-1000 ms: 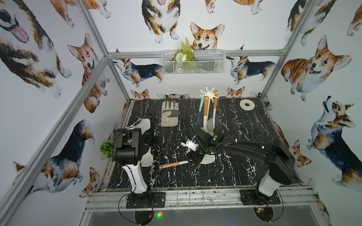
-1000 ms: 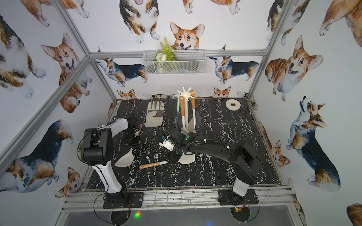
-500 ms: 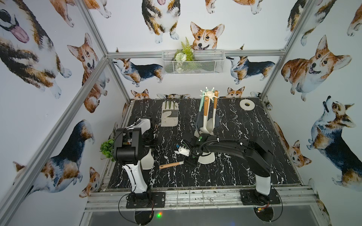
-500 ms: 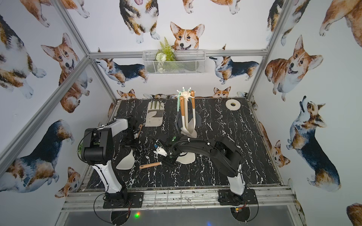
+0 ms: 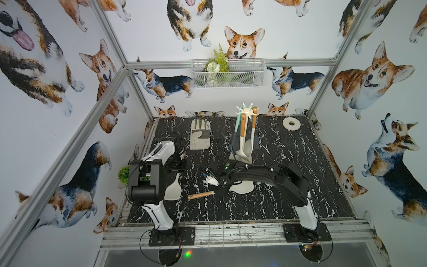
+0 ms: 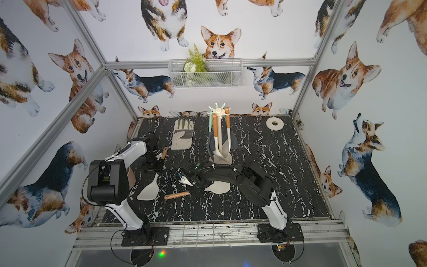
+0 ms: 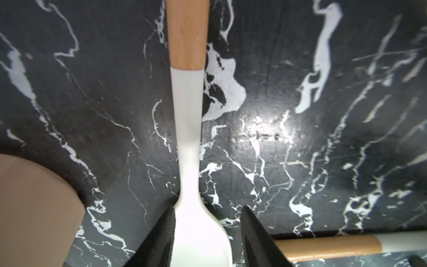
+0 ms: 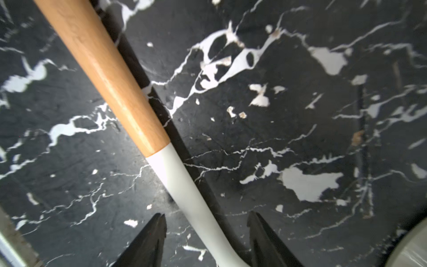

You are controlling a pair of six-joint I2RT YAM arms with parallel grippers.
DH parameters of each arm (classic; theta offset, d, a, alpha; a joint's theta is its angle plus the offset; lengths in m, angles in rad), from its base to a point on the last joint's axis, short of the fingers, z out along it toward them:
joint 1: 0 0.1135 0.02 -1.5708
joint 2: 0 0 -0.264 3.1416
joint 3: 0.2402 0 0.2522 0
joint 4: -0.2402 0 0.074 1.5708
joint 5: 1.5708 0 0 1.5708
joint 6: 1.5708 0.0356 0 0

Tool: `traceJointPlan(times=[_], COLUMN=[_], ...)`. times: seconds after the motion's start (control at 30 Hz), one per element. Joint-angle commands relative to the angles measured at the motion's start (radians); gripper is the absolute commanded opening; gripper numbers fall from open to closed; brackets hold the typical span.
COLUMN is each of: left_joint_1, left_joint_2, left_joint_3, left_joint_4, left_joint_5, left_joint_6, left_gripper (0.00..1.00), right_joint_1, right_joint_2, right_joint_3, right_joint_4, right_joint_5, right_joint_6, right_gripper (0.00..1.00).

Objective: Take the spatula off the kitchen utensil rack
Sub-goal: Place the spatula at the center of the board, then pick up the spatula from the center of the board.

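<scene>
Rack, both top views: kitchen utensil rack [image 5: 246, 111] stands upright at the back of the table [image 5: 288, 208], with other utensils hanging on its hooks.
Spatula, both top views: spatula [image 5: 172, 191], judged so by its paddle head, lies flat on the table beside the left arm, well apart from the rack.
Second utensil, a top view: second utensil [image 6: 176, 195] lies flat below the right pincer [image 6: 184, 180].
Left wrist: left pincer [image 7: 208, 209] is fairly wide astride the spatula's white neck. One finger [image 7: 161, 238] touches its edge and the opposite one is clear, so it holds nothing.
Right wrist: right pincer [image 8: 206, 215] is fairly wide over the second utensil's neck, touching neither side.
Progress: removal looks done. Probably gripping and lifting the two utensils is left.
</scene>
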Motion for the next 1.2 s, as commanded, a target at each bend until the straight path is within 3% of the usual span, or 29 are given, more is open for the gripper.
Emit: traceJointPlan(times=[0.0, 0.3, 0.4, 0.5, 0.77, 0.9, 1.0, 1.17], left_joint_1=[0.001, 0.0, 0.0, 0.0, 0.002, -0.003, -0.088, -0.371], left_joint_2=[-0.043, -0.135, -0.158, -0.187, -0.36, -0.465, -0.525, -0.61], left_joint_3=[-0.012, -0.032, -0.034, -0.04, -0.016, -0.01, -0.046, -0.133], left_joint_4=[0.013, 0.047, 0.055, 0.067, 0.111, 0.203, 0.325, 0.575], left_joint_5=[0.03, 0.058, 0.068, 0.082, 0.175, 0.338, 0.41, 0.316], left_joint_6=[-0.007, -0.014, -0.018, -0.026, -0.091, -0.243, -0.389, -0.559], left_gripper=[0.49, 0.49, 0.49, 0.49, 0.49, 0.5, 0.5, 0.57], right_joint_1=[0.016, 0.033, 0.039, 0.038, 0.037, 0.035, 0.034, 0.034], right_joint_2=[0.01, 0.02, 0.009, -0.035, -0.34, -0.446, -0.487, -0.526], right_joint_3=[-0.011, -0.075, -0.1, -0.134, -0.236, -0.233, -0.232, -0.255], right_joint_4=[0.016, 0.053, 0.047, 0.065, 0.201, 0.265, 0.288, 0.343], right_joint_5=[0.08, 0.108, 0.114, 0.111, 0.185, 0.284, 0.388, 0.445], right_joint_6=[-0.025, -0.005, 0.009, 0.029, 0.231, 0.368, 0.444, 0.479], right_gripper=[0.5, 0.28, 0.1, 0.01, 0.0, 0.0, 0.0, 0.0])
